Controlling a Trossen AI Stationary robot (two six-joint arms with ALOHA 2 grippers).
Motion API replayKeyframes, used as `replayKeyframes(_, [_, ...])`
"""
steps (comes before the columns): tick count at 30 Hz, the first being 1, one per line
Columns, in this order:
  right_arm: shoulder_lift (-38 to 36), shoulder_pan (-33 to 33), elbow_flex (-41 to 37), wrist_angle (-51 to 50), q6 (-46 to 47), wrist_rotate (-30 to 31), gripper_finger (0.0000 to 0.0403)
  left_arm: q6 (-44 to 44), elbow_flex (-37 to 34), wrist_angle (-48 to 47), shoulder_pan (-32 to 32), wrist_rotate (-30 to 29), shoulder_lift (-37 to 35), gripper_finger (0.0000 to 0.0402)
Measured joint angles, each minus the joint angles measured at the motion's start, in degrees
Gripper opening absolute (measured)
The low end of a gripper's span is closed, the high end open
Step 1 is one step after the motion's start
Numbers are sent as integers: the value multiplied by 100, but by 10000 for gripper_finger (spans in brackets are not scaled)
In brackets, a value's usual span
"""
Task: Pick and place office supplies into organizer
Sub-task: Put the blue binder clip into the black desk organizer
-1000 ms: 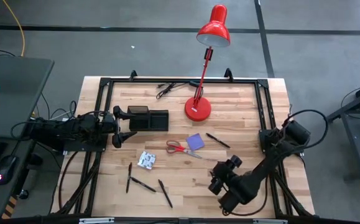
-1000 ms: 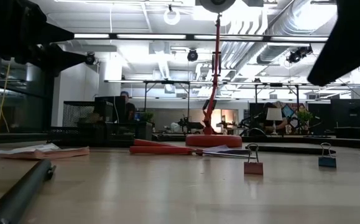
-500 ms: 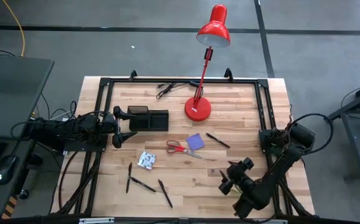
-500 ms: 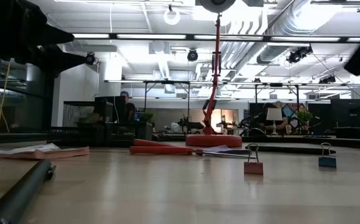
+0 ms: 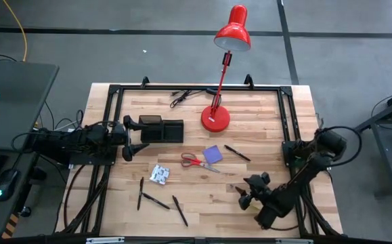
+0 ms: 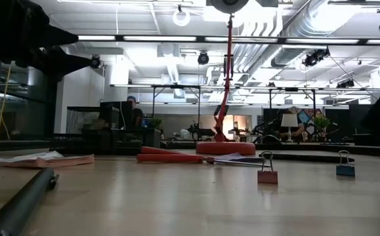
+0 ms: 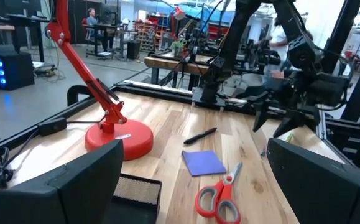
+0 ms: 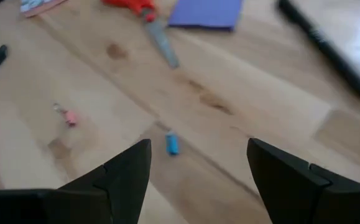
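My left gripper hovers open at the table's left, beside the black organizer. My right gripper is open and empty over the near right part of the table, above a small blue clip. The red-handled scissors and the purple pad lie flat mid-table. One black pen lies to their right. The patterned packet and three more pens lie toward the near left.
The red lamp's base stands right of the organizer, its arm leaning out past the far edge. A black cable lies at the far edge. A pink clip and a blue clip stand near the right gripper. Black rails frame the table.
My right gripper has shifted a little toward the table's right edge, still open. The arm behind it has swung toward the right and out of the low view's upper right. No object has moved.
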Motion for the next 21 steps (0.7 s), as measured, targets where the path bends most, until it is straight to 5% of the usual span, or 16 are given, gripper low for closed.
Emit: replayKeyframes(21, [0, -427, -75, 713, -917, -45, 259, -59, 0, -67, 0, 9, 0, 381])
